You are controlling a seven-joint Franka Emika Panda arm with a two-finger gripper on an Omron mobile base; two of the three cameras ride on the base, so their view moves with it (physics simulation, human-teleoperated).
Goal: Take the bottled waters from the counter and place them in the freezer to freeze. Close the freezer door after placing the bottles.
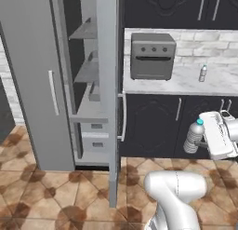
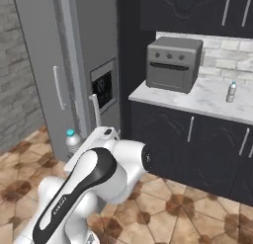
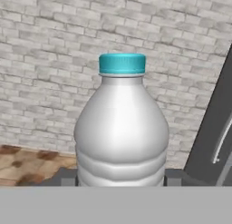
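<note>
My gripper (image 1: 200,141) is shut on one bottled water (image 1: 193,137), a clear ribbed bottle with a teal cap, held upright in the air in front of the dark cabinet fronts. The same bottle (image 3: 121,128) looms large in the hand view between my fingertips (image 3: 67,177). It also peeks out left of my hand in the right base view as a capped bottle (image 2: 73,139). A second bottled water (image 1: 203,73) (image 2: 231,92) stands on the marble counter (image 1: 186,84). To my left the freezer (image 1: 86,73) shows grey shelves, and its freezer door (image 1: 109,108) stands open, edge-on.
A grey toaster oven (image 1: 152,56) sits on the counter beside the open door. Left of the shelves is a closed grey door (image 1: 32,84) with a slim handle. The open door's outer face carries a black dispenser panel (image 2: 104,90). Brown floor tiles (image 1: 56,192) lie before the freezer.
</note>
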